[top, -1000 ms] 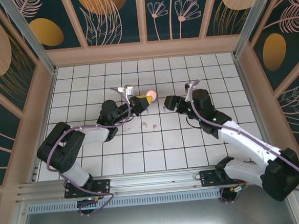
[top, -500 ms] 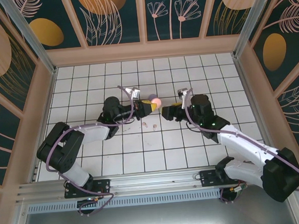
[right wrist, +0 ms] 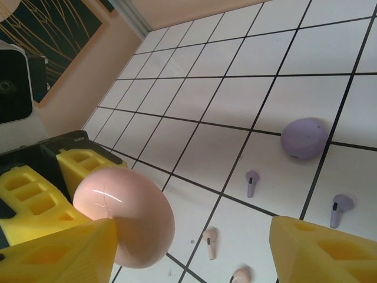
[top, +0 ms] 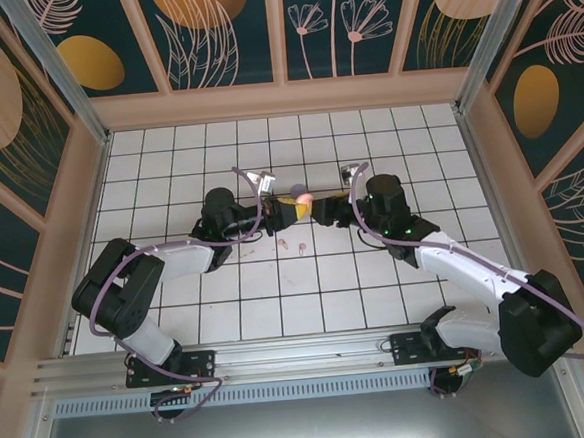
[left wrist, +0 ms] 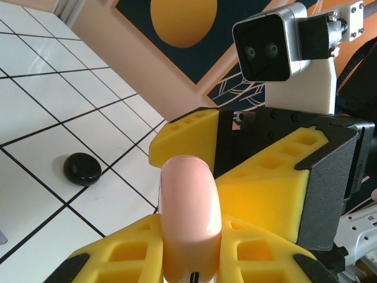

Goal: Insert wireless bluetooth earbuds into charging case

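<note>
My left gripper (left wrist: 189, 239) is shut on a closed pale pink charging case (left wrist: 189, 206), held edge-on above the tiled floor (top: 168, 167). From above, that case (top: 303, 194) hangs between both arms. My right gripper (right wrist: 193, 231) is open, and its jaws stand wide apart. Its left finger sits against the pink case (right wrist: 126, 215); the other finger is far off it. Two pink earbuds (right wrist: 210, 242) (right wrist: 240, 275) lie on the tiles below. Two lilac earbuds (right wrist: 252, 181) (right wrist: 340, 207) lie beside them. The right gripper (top: 322, 213) faces the left gripper (top: 291, 203) closely.
A closed lilac case (right wrist: 303, 138) lies on the tiles by the lilac earbuds. A closed black case (left wrist: 82, 168) sits on the floor further off. Peach walls (top: 284, 99) enclose the tiled area on three sides.
My right gripper has moved left to meet the pink case, and its jaws have narrowed a little. My left gripper has shifted slightly right with the case.
</note>
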Controlling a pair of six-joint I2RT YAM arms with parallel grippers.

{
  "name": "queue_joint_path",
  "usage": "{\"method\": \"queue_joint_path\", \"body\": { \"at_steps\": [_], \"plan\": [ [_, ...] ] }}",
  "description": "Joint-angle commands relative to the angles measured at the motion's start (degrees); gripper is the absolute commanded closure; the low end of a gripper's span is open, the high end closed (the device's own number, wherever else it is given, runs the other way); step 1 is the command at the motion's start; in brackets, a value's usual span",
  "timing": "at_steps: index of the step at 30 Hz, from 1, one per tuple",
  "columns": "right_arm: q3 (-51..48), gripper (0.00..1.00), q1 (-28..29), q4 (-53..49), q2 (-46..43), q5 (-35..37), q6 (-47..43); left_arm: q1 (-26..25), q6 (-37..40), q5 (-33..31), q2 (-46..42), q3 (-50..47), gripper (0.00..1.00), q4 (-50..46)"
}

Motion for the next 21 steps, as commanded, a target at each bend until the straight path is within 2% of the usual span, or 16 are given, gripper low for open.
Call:
{"method": "queue_joint_path", "body": {
  "at_steps": [1, 11, 21],
  "plan": [
    [0.7, 0.32, -1.99, 2.63, 0.98, -0.61, -0.73, 0.17, 1.05, 1.88, -0.39, 1.67, 1.0, 0.54],
    [-3.47, 0.37, -6.58, 3.96, 0.51, -1.43, 1.79, 0.21, 1.2, 2.04, -2.06, 1.63, 1.0, 0.26],
    [0.82, 0.36, -4.16, 0.46, -4.73, -9.0, 1.02, 0.17, 0.99, 1.89, -1.23, 1.87, 1.0, 0.55]
  ]
}}
